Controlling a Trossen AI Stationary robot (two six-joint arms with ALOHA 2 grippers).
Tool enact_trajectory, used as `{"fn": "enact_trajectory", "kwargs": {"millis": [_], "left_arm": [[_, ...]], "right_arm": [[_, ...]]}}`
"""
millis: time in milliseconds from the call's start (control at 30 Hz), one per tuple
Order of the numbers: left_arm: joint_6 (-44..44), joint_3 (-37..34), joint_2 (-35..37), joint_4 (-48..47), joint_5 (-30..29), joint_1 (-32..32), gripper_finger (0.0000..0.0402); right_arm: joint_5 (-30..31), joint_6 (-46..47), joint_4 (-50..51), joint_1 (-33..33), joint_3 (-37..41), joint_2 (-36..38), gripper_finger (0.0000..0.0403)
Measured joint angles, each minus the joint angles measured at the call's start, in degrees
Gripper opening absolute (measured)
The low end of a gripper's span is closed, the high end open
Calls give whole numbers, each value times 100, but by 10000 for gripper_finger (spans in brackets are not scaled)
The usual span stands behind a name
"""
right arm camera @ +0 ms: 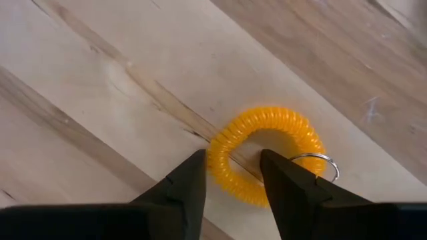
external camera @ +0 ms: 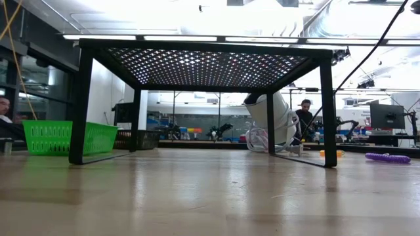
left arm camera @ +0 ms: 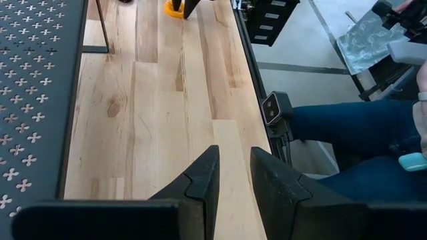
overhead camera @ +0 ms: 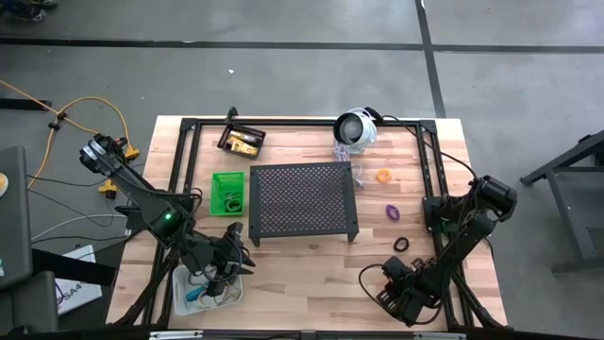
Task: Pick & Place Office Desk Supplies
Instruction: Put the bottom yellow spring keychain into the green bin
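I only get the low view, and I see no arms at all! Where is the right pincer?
Observer: In the right wrist view, the right pincer sits over an orange coil loop, open, with its fingers astride the band.
Operator: And the left one?
Observer: The high view shows the left pincer open, just by the clear bin.
Operator: What's behind the green bin?
Observer: The black bin, with yellow tubes inside.
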State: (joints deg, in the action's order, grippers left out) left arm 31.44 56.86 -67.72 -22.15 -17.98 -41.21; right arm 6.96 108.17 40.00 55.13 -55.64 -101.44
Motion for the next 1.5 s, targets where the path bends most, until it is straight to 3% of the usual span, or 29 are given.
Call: {"fn": "enact_trajectory", "kwargs": {"millis": [467, 767, 1000, 1300, 1500], "left_arm": [[0, 0, 0, 0, 0, 0, 82], [0, 0, 2, 0, 0, 1, 82], [1, 0, 2, 0, 0, 2, 82], [0, 0, 2, 2, 0, 0, 82], [0, 0, 2, 2, 0, 1, 82]], "right_arm": [[4, -32, 44, 2, 17, -14, 34], [115, -41, 48, 4, 35, 128, 22], [823, -462, 48, -3, 34, 903, 21], [2354, -1437, 15, -12, 31, 2227, 21], [2562, -1809, -135, -15, 26, 2406, 21]]}}
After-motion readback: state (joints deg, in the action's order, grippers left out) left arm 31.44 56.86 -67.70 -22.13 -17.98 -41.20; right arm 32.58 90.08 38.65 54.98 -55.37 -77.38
